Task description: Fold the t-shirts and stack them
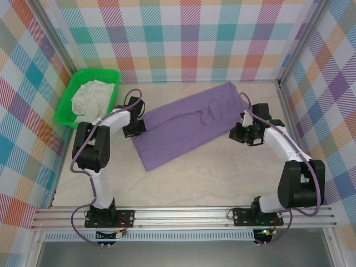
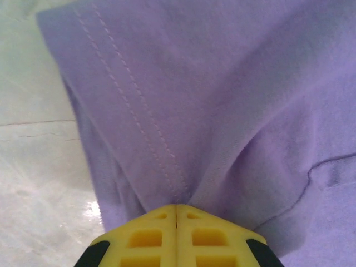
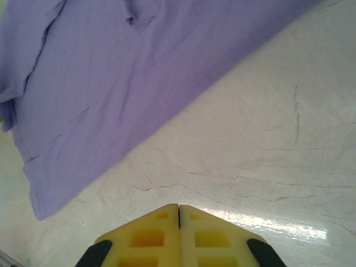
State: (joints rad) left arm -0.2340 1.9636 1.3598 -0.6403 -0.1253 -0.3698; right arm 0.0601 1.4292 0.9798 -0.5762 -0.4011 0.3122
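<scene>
The lavender t-shirt (image 1: 189, 125) lies spread slantwise across the middle of the table, partly folded over itself. My left gripper (image 1: 135, 129) is at its left edge; in the left wrist view the yellow jaws (image 2: 176, 207) are shut, and the hemmed cloth (image 2: 211, 83) gathers in creases into their tips. My right gripper (image 1: 240, 135) sits just off the shirt's right side. Its jaws (image 3: 178, 207) are shut with nothing between them, over bare table, with the shirt (image 3: 111, 72) ahead to the left. The off-white t-shirt (image 1: 94, 95) lies crumpled in the basket.
A green mesh basket (image 1: 69, 105) stands at the back left corner. Checkered walls with metal posts close in the back and both sides. Bare marbled tabletop (image 1: 211, 172) stretches between the shirt and the arm bases.
</scene>
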